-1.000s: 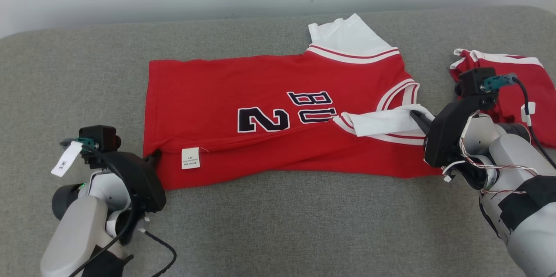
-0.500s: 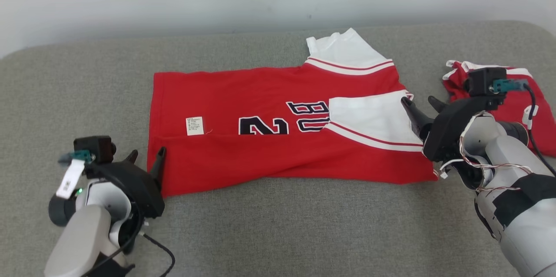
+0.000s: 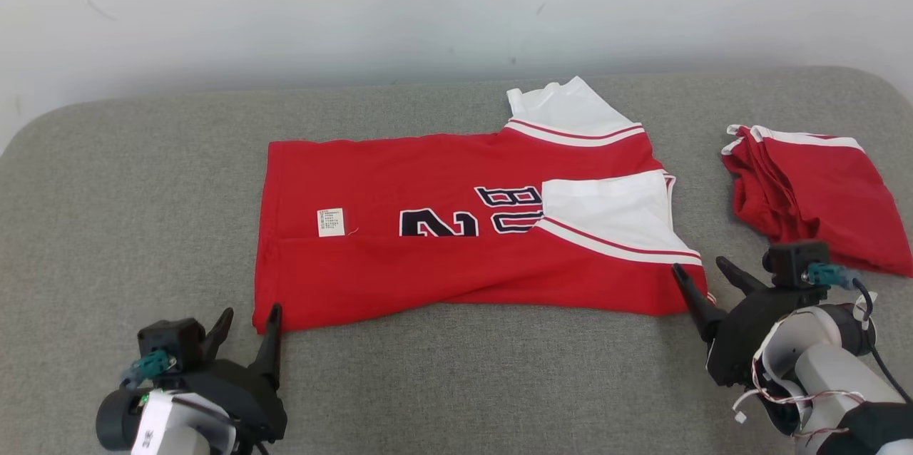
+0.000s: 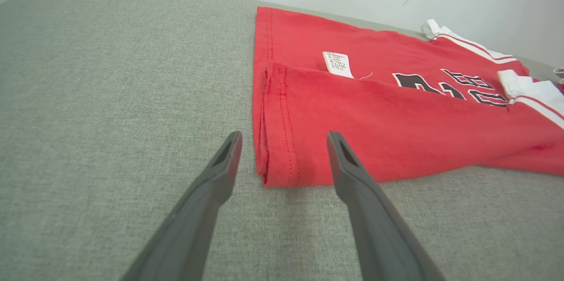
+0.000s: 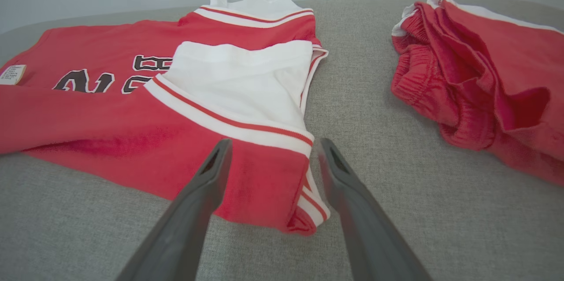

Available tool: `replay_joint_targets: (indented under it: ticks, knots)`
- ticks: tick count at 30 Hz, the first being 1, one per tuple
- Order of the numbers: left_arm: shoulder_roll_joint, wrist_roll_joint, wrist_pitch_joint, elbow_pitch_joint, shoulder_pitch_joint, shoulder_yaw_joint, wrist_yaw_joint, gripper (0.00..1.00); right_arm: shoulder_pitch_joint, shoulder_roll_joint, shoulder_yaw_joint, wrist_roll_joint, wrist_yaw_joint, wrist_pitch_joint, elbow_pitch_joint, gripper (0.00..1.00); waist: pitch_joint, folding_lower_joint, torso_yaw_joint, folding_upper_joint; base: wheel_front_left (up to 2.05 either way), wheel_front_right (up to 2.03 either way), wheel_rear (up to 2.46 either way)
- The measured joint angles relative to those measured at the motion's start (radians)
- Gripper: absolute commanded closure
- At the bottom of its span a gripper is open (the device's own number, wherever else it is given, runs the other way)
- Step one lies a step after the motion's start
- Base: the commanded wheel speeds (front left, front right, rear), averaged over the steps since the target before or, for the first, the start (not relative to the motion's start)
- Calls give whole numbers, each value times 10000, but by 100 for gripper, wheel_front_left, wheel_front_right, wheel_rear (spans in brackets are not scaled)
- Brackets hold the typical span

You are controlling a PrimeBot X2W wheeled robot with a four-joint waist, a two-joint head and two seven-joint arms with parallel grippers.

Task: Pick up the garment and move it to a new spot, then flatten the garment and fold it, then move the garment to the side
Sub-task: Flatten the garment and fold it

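Observation:
The garment (image 3: 442, 177) is a red jersey with white sleeves and dark lettering, lying flat on the grey padded surface, its near long edge folded over the lettering. My left gripper (image 3: 251, 312) is open just off the jersey's near left corner, and in the left wrist view the left gripper (image 4: 284, 135) straddles that corner of the garment (image 4: 396, 127) without touching it. My right gripper (image 3: 699, 266) is open at the near right corner. In the right wrist view the right gripper (image 5: 275, 142) stands apart above the striped hem of the garment (image 5: 88, 109).
A second red garment with white trim (image 3: 813, 198) lies bunched at the right, a hand's width from the jersey, and the right wrist view has this bunched red garment (image 5: 480, 78) too. A white care label (image 3: 330, 222) faces up. A pale wall backs the grey surface (image 3: 128, 177).
Both grippers opened and let go of the jersey's folded-over edge, then drew back toward the near side. The sleeve now lies flat. The head camera has tilted up.

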State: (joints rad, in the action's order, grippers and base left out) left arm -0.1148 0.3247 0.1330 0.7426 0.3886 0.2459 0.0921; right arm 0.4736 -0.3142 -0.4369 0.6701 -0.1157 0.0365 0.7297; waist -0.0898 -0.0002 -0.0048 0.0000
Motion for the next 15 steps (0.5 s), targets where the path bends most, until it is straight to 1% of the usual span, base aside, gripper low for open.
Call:
replay_joint_targets:
  ticks: [6, 15]
  knots:
    - [-31, -79, 456, -107, -160, 25, -127, 0, -180, -81, -186, -337, 44, 412, -105, 0, -33, 1, -35, 0, 0, 0, 0]
    - [38, -368, 568, 92, -108, 291, -161, 0, -184, -130, -322, -690, 474, 654, -90, 0, -247, 1, -65, 0, 0, 0, 0]
